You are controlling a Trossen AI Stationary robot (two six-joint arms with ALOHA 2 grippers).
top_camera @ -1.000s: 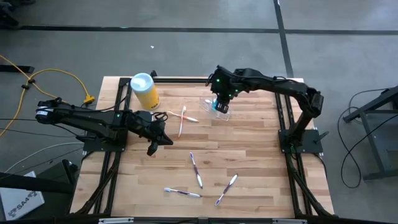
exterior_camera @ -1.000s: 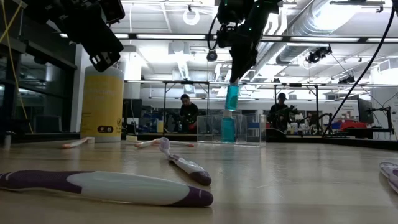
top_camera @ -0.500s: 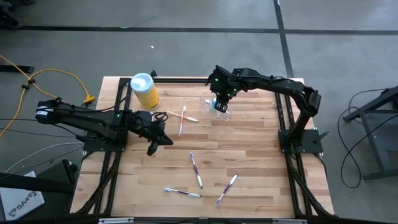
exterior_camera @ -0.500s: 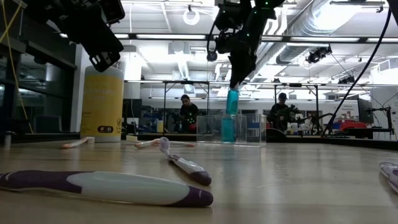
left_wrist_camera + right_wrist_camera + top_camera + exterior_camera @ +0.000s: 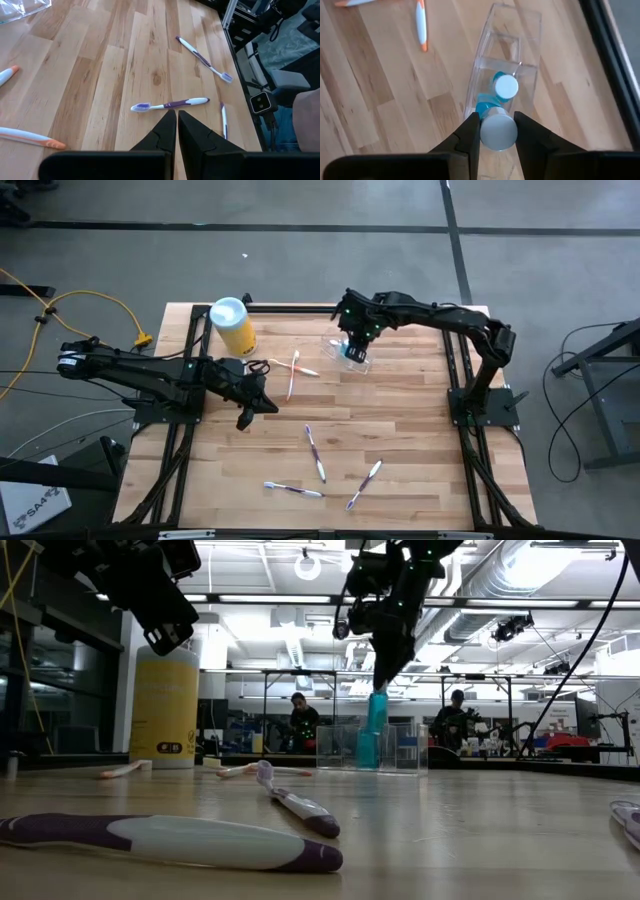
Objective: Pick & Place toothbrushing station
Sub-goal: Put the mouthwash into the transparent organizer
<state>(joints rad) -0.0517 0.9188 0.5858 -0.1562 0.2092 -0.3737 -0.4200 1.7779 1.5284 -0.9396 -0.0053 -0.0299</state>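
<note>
The right gripper (image 5: 496, 131) is positioned above the clear holder (image 5: 506, 65) at the far middle of the table (image 5: 400, 440), its fingers pinched on a teal tube (image 5: 495, 129) held upright, so that it can be lowered straight into a compartment. 1 teal tube (image 5: 506, 86) is already stood inside the holder. The left gripper (image 5: 177, 131) is parked at the left, its fingers pressed together, clear of the work. The yellow canister (image 5: 232, 325) and 6 toothbrushes are left scattered around, apart from the holder.
</note>
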